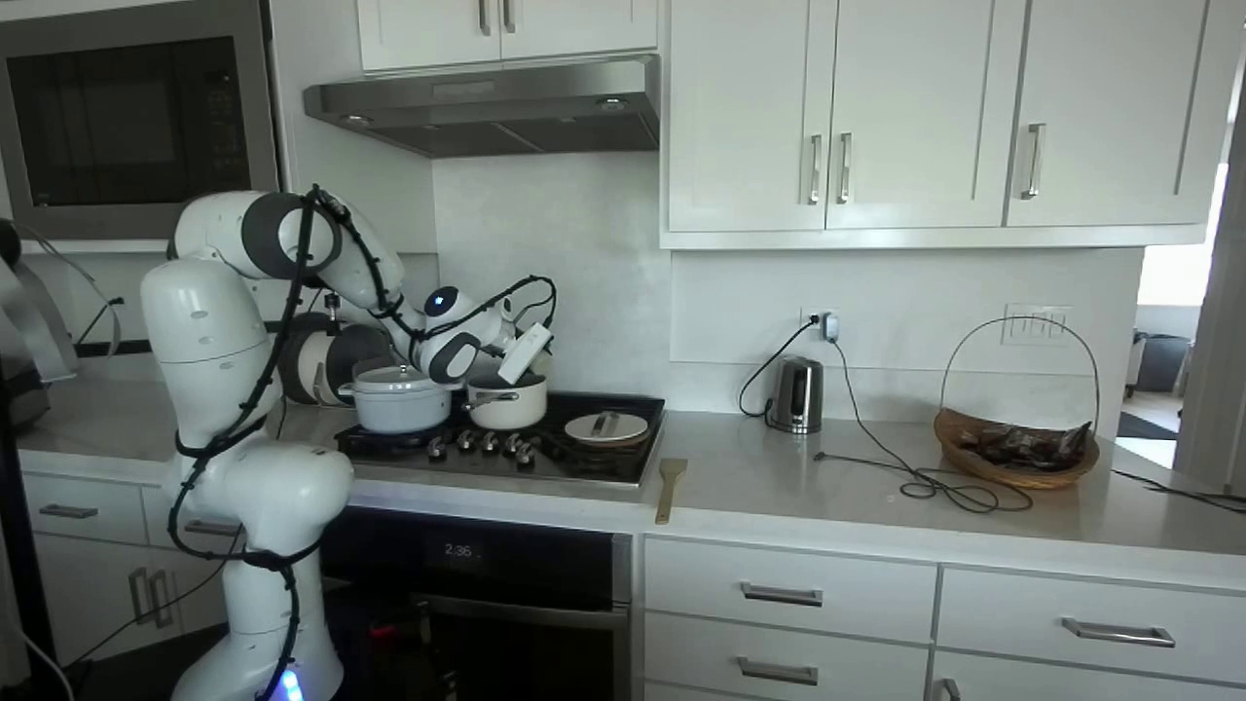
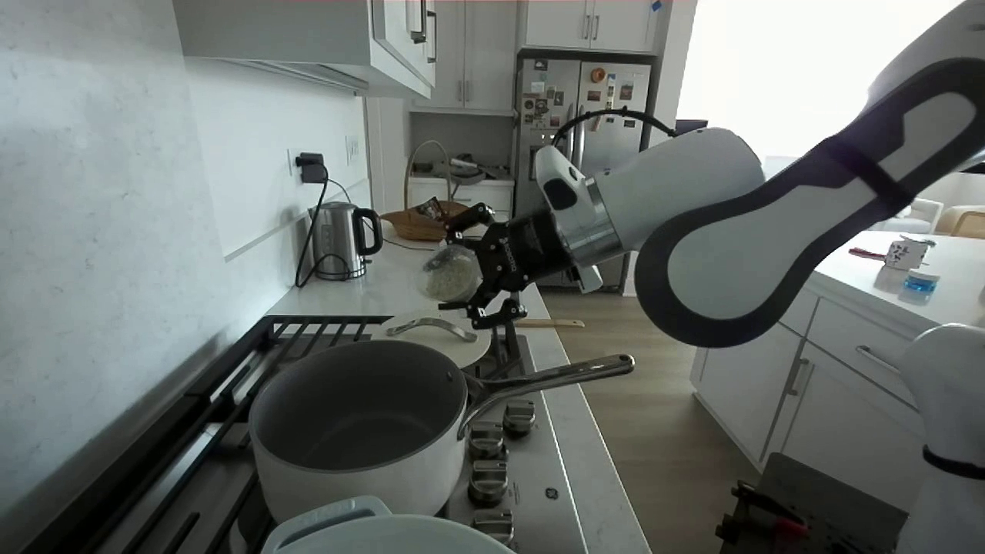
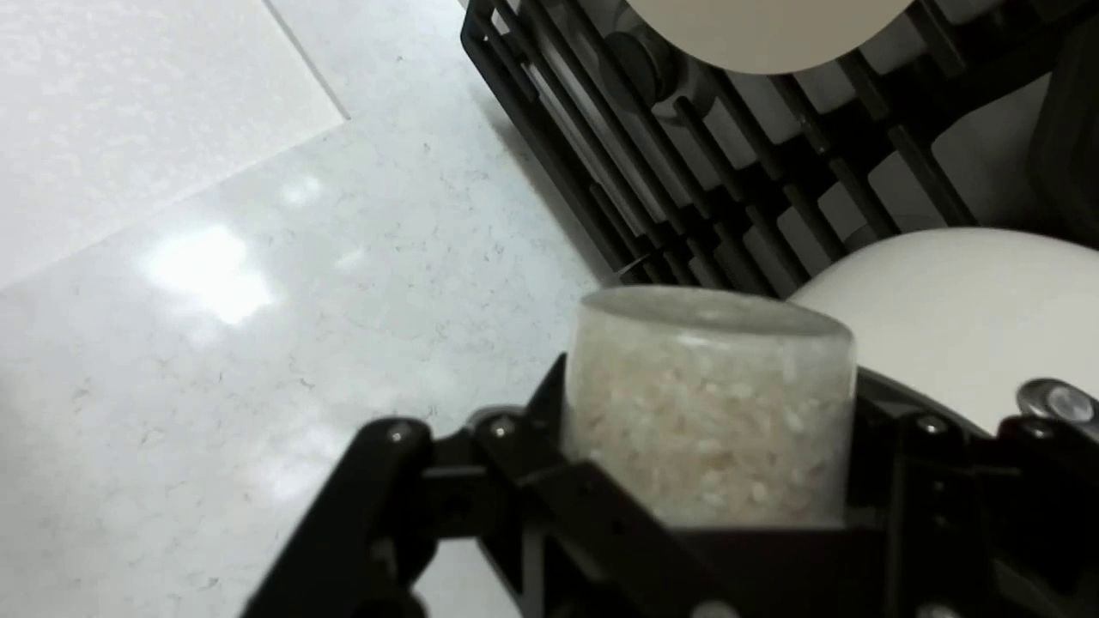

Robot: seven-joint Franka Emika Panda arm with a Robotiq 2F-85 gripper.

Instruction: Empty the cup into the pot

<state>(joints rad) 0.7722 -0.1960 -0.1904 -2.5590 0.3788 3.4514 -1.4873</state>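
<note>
In an exterior view, arm (image 1: pixel 204 321) reaches over stove (image 1: pixel 560 438); white pot (image 1: pixel 508 409) sits on it. In an exterior view, gripper (image 2: pixel 454 273) grips clear cup (image 2: pixel 449 275), midair, past the white pot. Wrist view: pale grains (image 3: pixel 708 429) inside clear cup.

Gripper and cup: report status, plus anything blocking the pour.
Gripper closed on cup. Pale grains inside, not yet poured out. Pot uncovered; lid lies beside it, seemingly not in the way.

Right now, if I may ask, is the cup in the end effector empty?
No, the wrist view shows pale grains inside the clear cup.
</note>
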